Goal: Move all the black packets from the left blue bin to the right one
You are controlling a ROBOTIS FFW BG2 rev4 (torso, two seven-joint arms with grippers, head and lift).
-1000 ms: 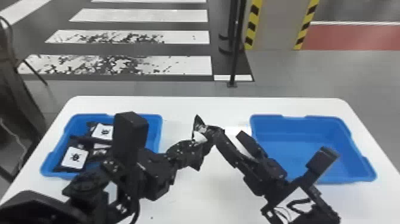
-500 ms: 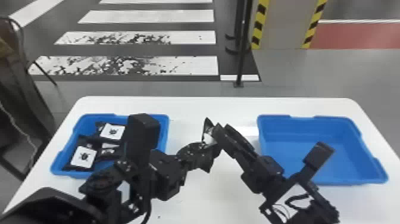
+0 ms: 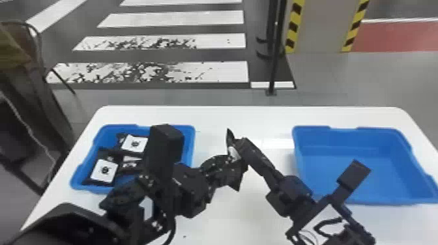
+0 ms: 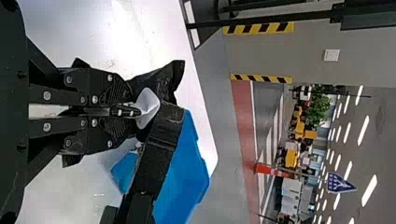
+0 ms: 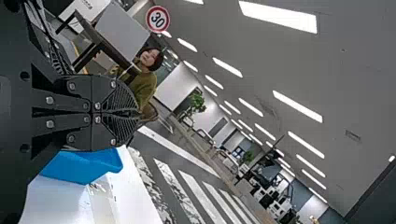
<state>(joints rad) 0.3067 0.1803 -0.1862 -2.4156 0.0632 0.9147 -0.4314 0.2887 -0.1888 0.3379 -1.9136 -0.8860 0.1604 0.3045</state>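
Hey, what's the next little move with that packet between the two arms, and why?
Probably ease the left gripper open, once the right gripper surely holds: the left is shut on the black packet, and the right's closed fingers reach it from the right bin's side.

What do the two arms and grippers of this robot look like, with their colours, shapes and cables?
The left arm and right arm are black and angular, with blocky joints. A thin black cable loops at the left one. The left gripper and right gripper have black jaws with ribbed, rounded ends and silvery screws.
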